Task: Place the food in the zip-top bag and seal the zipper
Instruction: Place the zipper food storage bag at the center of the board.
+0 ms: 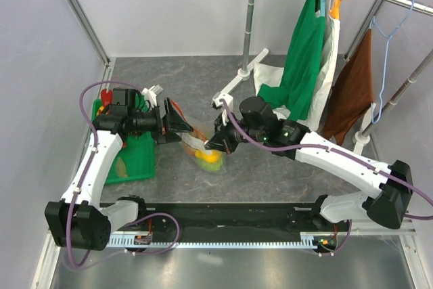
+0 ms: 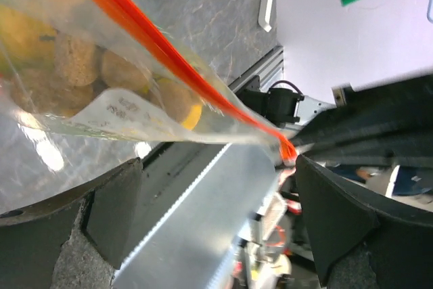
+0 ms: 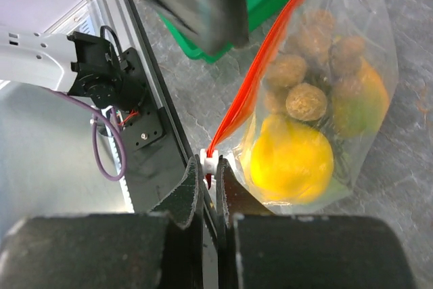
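The clear zip-top bag [image 1: 205,151] hangs between my two grippers above the grey table. It holds food: a yellow fruit [image 3: 291,160], tan-brown balls [image 3: 304,99] and a greenish piece [image 3: 369,103]. The red-orange zipper [image 3: 264,59] runs along the bag's mouth edge, also seen in the left wrist view as the same zipper [image 2: 155,49]. My right gripper [image 3: 211,167] is shut on the white slider at the zipper's end. My left gripper [image 2: 216,194] stands wide open near the zipper's slider end, with nothing between its fingers [image 2: 115,208].
A green tray [image 1: 132,157] lies at the left beside the left arm, with something red [image 1: 105,94] at its far end. A clothes rack with a green garment [image 1: 301,59] and a brown cloth [image 1: 352,93] stands at the back right, its white foot [image 1: 237,82] on the table.
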{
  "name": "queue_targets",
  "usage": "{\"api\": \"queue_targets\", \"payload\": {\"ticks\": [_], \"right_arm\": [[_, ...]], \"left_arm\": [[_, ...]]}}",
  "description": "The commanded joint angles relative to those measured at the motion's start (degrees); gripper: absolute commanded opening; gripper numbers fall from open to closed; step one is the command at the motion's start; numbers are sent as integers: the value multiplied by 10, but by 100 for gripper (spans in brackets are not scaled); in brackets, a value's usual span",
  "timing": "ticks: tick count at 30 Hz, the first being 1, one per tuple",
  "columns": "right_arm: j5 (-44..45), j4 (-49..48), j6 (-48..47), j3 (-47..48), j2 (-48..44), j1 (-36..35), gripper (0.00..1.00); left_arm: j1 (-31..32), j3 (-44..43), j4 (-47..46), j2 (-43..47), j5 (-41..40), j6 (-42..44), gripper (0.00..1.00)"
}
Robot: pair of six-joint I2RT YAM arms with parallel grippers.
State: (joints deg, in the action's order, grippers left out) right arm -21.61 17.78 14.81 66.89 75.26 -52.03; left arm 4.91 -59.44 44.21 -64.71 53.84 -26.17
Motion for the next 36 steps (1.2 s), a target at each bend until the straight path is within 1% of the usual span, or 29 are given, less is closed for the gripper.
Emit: {"api": "queue_targets", "payload": {"ticks": [1, 6, 8, 9, 10, 12, 13, 14, 17, 18, 19, 20, 22, 23, 25, 27, 28, 29, 31, 32, 33, 34, 35, 36], "right_arm": [[53, -57, -20, -1, 3, -49, 0], [82, -64, -50, 5, 20, -106, 0], [96, -64, -60, 10, 27, -118, 0], [101, -64, -68, 14, 33, -127, 0], [105, -66, -71, 17, 37, -131, 0], [109, -68, -76, 22, 46, -141, 0], [112, -67, -79, 23, 49, -144, 0], [114, -69, -79, 23, 52, -145, 0], [118, -71, -79, 19, 54, -149, 0], [119, -71, -79, 18, 54, -151, 0], [119, -71, -80, 18, 52, -150, 0], [123, -71, -79, 16, 52, -149, 0], [125, -71, -81, 14, 47, -150, 0], [124, -72, -82, 11, 45, -150, 0], [124, -72, -85, 10, 42, -149, 0], [128, -71, -96, 10, 40, -149, 0], [133, -68, -100, 12, 38, -149, 4], [137, -59, -103, 20, 37, -149, 27], [143, -46, -103, 28, 27, -141, 48], [141, -38, -95, 32, 23, -133, 68], [140, -35, -88, 33, 16, -124, 79], [135, -30, -79, 34, 4, -102, 87], [131, -21, -73, 37, -3, -91, 98], [124, -17, -66, 39, -9, -77, 98]], "left_arm": [[2, 4, 11, 3, -18, -59, 100], [3, -7, 36, 4, -49, -56, 100], [3, -8, 47, 2, -51, -45, 100], [3, -9, 70, 1, -66, -42, 97], [3, -8, 78, -3, -66, -37, 87], [3, -4, 107, -8, -73, -20, 79], [3, -4, 116, -11, -76, -7, 69], [3, -5, 126, -11, -74, -3, 68], [2, -16, 139, -9, -73, 9, 49], [2, -19, 143, -8, -72, 9, 39], [2, -23, 147, -4, -72, 16, 34], [2, -31, 150, -2, -73, 17, 23], [2, -41, 156, 4, -76, 24, 18], [2, -50, 158, 5, -79, 27, 17], [2, -59, 163, 9, -80, 37, 11], [3, -78, 173, 10, -85, 61, 2], [3, -85, 184, 10, -87, 75, 2], [3, -105, 193, 3, -82, 92, 2], [5, -130, 209, -11, -85, 146, 2], [10, -161, 221, -20, -84, 167, 2], [25, -180, 227, -46, -93, 215, 2], [36, -218, 235, -60, -102, 236, 2], [47, -236, 243, -77, -115, 256, 2], [71, -253, 250, -105, -125, 299, 2]]}}
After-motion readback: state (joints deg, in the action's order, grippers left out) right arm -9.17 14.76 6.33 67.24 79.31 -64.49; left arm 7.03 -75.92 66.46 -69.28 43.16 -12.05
